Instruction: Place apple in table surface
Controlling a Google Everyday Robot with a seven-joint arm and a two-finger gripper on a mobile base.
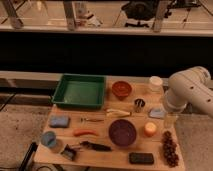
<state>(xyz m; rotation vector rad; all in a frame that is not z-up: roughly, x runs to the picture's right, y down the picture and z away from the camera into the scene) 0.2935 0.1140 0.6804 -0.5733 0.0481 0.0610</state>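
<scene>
The apple (150, 129) is a small round orange-yellow fruit. It rests on the light wooden table surface (102, 154), just right of the purple bowl (122, 132). My white arm comes in from the right. Its gripper (170, 120) hangs high over the table's right edge, a little right of the apple and well above it, apart from it.
A green tray (80, 91) stands at the back left and a terracotta bowl (121, 89) beside it. A white cup (156, 83) and a metal cup (139, 104) stand near the arm. Dark grapes (170, 147), a black block (141, 158), a red-orange carrot piece (85, 132) and a blue sponge (59, 121) lie in front.
</scene>
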